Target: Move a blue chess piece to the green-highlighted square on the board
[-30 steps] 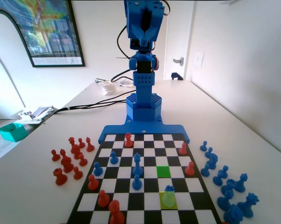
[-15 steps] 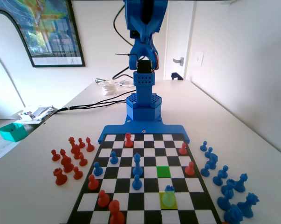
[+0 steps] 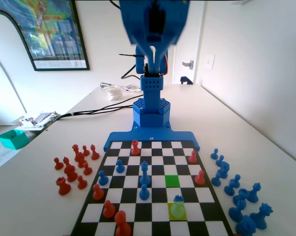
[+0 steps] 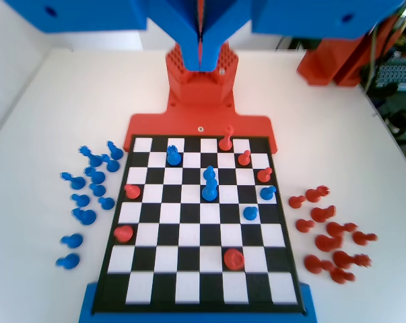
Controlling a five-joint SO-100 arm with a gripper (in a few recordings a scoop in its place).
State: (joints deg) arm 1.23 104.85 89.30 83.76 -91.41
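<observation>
Blue chess piece is seen on the lime square, just before the green-highlighted square. Fingers are held closed, empty, high above the board.

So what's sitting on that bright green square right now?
Nothing: the green-highlighted square is bare. The blue chess piece stands one row nearer in the fixed view, on the yellow-green square, which it partly covers. The gripper hangs high above, jaws together.
</observation>
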